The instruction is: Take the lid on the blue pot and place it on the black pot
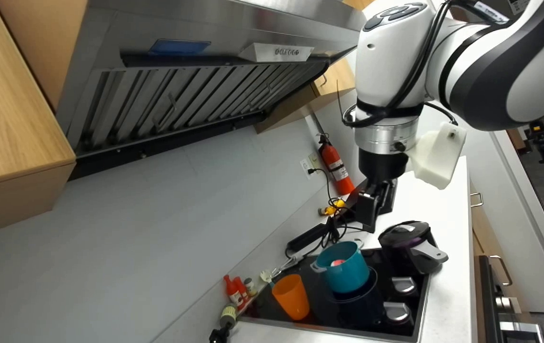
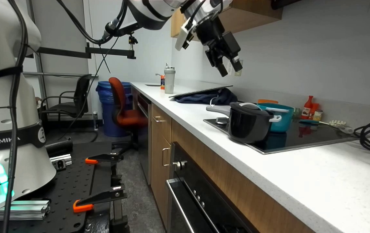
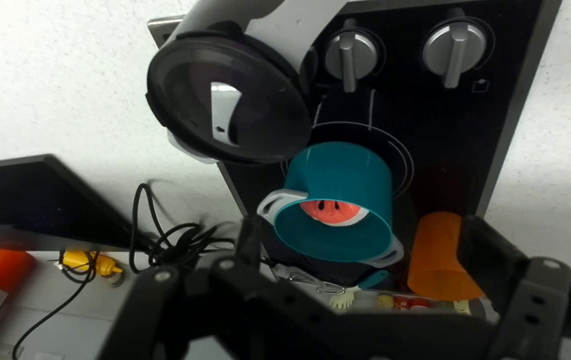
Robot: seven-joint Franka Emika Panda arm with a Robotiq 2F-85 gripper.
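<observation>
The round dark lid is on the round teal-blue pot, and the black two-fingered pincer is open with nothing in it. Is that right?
Not quite. The round dark lid sits on the glossy black round pot, not on the round teal-blue pot, which is uncovered; the wrist view shows it. The black two-fingered pincer is indeed open with nothing in it.

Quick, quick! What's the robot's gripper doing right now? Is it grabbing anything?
Gripper: open, its fingers spread wide apart, holding nothing.
</observation>
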